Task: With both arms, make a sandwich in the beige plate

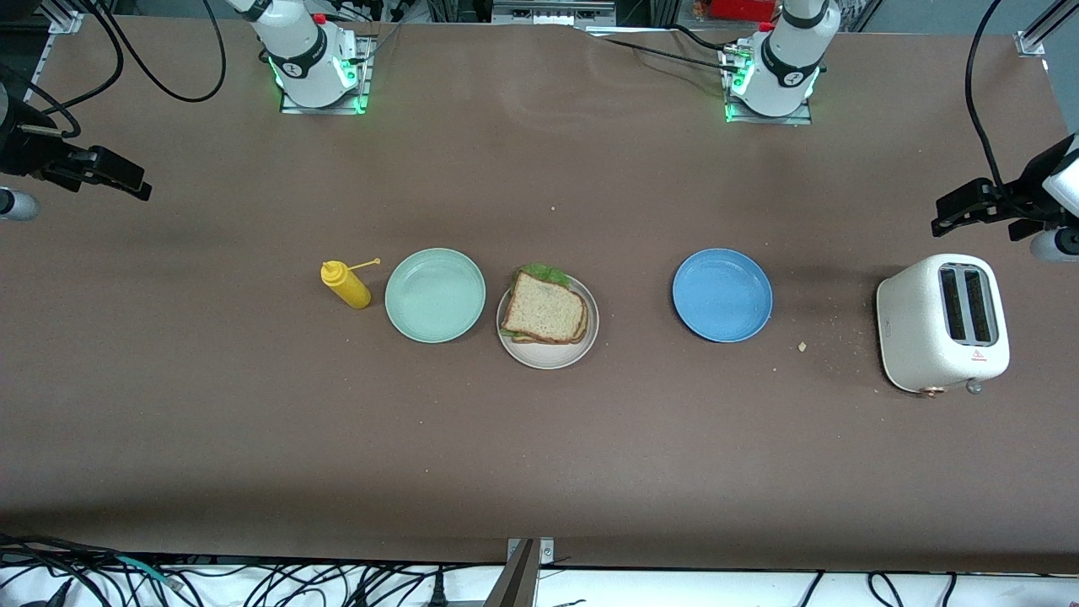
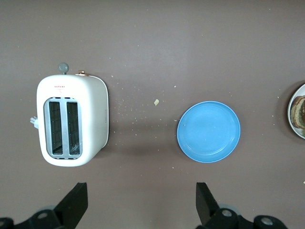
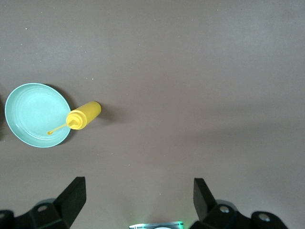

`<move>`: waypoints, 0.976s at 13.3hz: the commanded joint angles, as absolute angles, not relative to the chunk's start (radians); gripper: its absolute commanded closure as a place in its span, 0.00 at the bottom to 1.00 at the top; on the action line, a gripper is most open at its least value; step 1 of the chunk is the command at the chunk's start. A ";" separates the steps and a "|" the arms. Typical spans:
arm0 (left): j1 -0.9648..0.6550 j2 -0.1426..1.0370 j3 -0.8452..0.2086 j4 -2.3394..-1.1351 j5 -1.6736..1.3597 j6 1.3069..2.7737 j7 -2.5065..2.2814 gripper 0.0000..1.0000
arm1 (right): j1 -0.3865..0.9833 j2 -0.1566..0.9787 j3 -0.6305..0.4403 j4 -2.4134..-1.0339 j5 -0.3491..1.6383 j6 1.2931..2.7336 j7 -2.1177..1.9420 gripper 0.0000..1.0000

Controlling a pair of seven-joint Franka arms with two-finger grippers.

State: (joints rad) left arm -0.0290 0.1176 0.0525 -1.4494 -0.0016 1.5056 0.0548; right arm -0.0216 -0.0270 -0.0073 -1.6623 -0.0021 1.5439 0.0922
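Observation:
The sandwich [image 1: 545,312], a tan bread slice on top with green lettuce showing at its edges, lies on the beige plate [image 1: 549,361] in the middle of the table. Its edge and the beige plate's rim [image 2: 291,113] show in the left wrist view. My left gripper [image 1: 957,211] hangs open and empty over bare table at the left arm's end, close to the toaster; its jaws [image 2: 141,202] stand wide. At the right arm's end my right gripper [image 1: 126,179] waits high over bare table, open [image 3: 139,200], holding nothing.
A mint-green plate [image 1: 435,295] sits beside the beige plate, with a yellow squeeze bottle [image 1: 346,284] next to it toward the right arm's end. A blue plate [image 1: 722,294] and a white toaster [image 1: 942,324] stand toward the left arm's end. Crumbs [image 1: 802,346] lie between them.

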 commanded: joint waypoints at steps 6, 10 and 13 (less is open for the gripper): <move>-0.014 0.110 0.023 -1.477 0.032 1.552 0.040 0.00 | -0.021 -0.028 -0.012 -1.646 0.009 1.525 0.078 0.00; -0.015 0.112 0.021 -1.477 0.057 1.565 0.041 0.00 | -0.021 -0.028 -0.012 -1.646 0.008 1.525 0.078 0.00; -0.020 0.123 0.021 -1.480 0.057 1.582 0.041 0.00 | -0.021 -0.028 -0.012 -1.646 0.006 1.525 0.078 0.00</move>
